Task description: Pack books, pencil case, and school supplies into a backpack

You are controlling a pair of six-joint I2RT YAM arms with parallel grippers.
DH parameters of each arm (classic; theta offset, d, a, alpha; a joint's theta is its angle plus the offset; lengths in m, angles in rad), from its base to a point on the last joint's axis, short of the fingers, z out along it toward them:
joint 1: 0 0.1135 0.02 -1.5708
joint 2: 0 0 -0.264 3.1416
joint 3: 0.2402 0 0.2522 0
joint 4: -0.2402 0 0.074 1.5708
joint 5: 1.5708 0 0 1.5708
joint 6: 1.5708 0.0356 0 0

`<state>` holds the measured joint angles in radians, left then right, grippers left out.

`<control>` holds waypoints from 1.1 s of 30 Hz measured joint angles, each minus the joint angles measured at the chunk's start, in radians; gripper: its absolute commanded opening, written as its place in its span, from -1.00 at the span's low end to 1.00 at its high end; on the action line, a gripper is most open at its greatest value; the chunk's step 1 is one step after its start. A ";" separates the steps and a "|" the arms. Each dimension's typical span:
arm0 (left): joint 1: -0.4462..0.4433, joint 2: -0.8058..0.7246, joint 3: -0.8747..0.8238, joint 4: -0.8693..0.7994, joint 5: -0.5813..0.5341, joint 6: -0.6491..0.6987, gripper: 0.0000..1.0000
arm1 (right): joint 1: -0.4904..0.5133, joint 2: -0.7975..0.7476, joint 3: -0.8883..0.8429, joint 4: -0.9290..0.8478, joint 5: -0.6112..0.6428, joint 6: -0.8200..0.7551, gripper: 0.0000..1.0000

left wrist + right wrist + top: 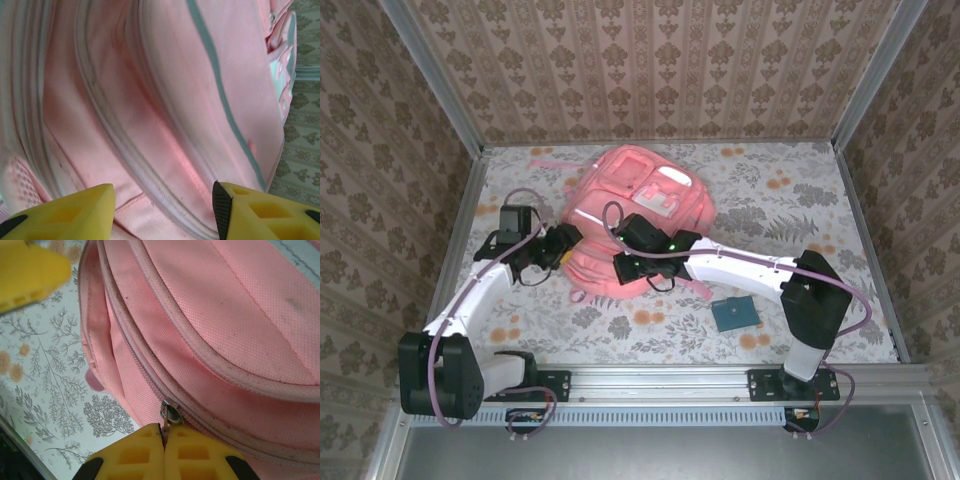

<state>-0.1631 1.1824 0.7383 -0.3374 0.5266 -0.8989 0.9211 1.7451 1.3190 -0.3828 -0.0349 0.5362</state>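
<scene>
The right gripper (164, 439) pinches the zipper pull (171, 414) of the backpack (650, 205). The left gripper (164, 207), fingers spread, sits at its 8 o'clock. The teal book (733, 314) lies at 4 o'clock.

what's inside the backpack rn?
Can't tell: pink fabric covers the backpack interior in every view. Right jaws pinch a zipper pull. The teal book lies outside on the table.

- Salmon-pink backpack (640, 215) lies flat, centre frame, front pockets and white patches facing up, metal zipper pull (171, 416) on its seam.
- Small teal book (733, 314) lies flat, lower right, apart.
</scene>
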 measured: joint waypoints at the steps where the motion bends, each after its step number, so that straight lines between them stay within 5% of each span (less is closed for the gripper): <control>1: -0.006 0.000 -0.010 0.008 0.003 -0.012 0.09 | 0.000 0.003 0.003 0.000 -0.001 0.001 -1.00; 6: -0.052 0.028 -0.037 0.068 0.016 -0.064 0.03 | 0.006 0.009 0.004 0.000 -0.005 0.011 -1.00; 24: -0.080 0.099 -0.056 0.127 -0.015 -0.061 -0.98 | 0.019 0.006 -0.035 -0.003 0.060 0.014 -1.00; 33: -0.082 0.101 -0.056 0.105 -0.054 -0.008 -1.00 | 0.000 -0.088 -0.129 -0.082 0.234 0.013 -1.00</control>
<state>-0.2455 1.2831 0.6827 -0.2325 0.4728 -0.9073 0.9207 1.6569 1.1900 -0.4644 0.1989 0.5491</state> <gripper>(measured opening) 0.044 0.052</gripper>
